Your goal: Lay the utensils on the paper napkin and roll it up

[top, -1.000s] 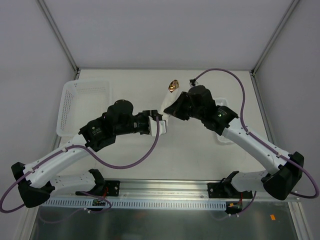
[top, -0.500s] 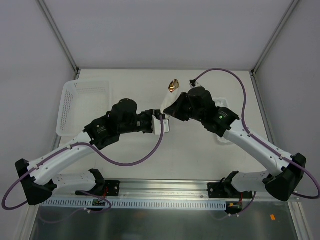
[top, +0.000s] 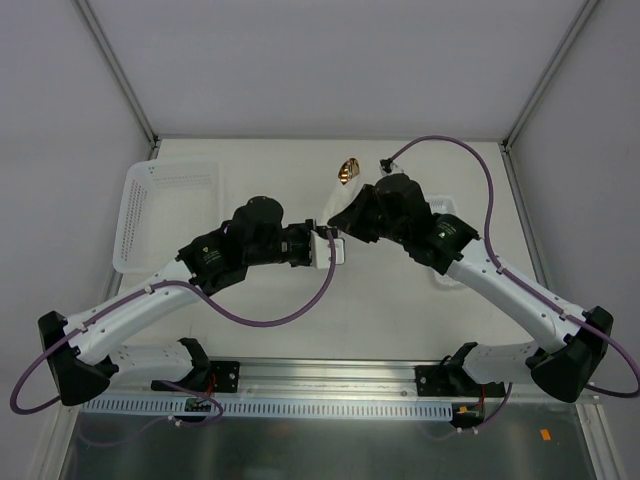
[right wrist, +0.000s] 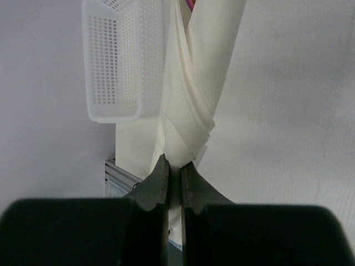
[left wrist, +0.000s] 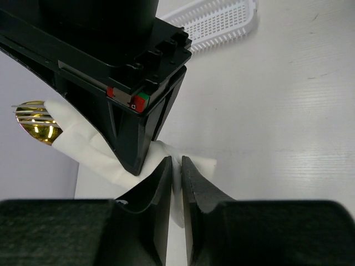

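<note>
The left gripper [left wrist: 176, 172] has its jaws drawn almost together on a loose fold at the near end of the paper napkin [left wrist: 83, 149], and looks to be pinching it. The napkin is already wound into a rough roll at mid-table. Its long axis runs near to far, tilted slightly right, so it lies straight ahead of this gripper. The spoon [top: 347, 171] pokes its gold bowl out of the far end. The fork's tines show there too, over the bowl. Just beyond, the right gripper [right wrist: 173, 172] comes in from the right, its fingers clamped on the twisted paper partway along the roll. Both arms touch the roll, the left at the near tail. I judge any tightening twist must turn about that near-far axis.
</note>
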{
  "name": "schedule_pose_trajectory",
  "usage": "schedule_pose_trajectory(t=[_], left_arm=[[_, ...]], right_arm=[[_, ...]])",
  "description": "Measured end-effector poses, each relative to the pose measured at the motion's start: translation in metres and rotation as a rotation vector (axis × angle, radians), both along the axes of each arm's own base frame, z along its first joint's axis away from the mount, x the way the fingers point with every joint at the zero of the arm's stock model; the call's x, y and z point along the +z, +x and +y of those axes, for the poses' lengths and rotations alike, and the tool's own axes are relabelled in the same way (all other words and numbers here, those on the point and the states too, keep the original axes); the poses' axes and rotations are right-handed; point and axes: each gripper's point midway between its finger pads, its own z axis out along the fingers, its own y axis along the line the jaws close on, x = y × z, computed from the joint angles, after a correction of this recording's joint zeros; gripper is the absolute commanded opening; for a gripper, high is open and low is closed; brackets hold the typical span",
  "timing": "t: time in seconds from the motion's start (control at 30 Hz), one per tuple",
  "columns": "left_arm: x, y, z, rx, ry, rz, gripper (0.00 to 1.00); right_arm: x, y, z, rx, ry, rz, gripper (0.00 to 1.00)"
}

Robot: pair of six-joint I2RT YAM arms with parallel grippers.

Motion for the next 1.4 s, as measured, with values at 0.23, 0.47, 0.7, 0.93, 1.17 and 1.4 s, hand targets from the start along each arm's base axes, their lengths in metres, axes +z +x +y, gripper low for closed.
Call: schedule_pose_trajectory(t=[0.23,0.47,0.7,0.93,1.17,1.4], left_arm=[[-0.002,-0.002,-0.003,-0.039,0.020,-0.051,0.00],[-0.016,-0.022,-0.003,-0.184,0.102,-0.251,0.00],[-0.022,-0.028,-0.005,-0.282,0.188,-0.408,0.00],[-0.031,-0.045,0.000,-0.403,0.258,-0.617,0.06],[-0.057,-0.086,0.008,-0.555,0.299,-0.521,0.24],[0.024,-0.039,0.018,-0.188,0.068,-0.125,0.51]], right_arm=[[-0.002,-0.001,-0.001,-0.001,-0.009,0.007,0.00],[-0.014,-0.015,-0.002,0.034,-0.041,0.060,0.00],[-0.018,-0.019,-0.002,0.043,-0.049,0.084,0.00],[-0.026,-0.031,0.001,0.088,-0.052,0.145,0.00],[-0.003,0.002,0.000,0.027,0.014,0.024,0.00],[0.015,0.014,-0.021,0.038,0.044,-0.152,0.00]])
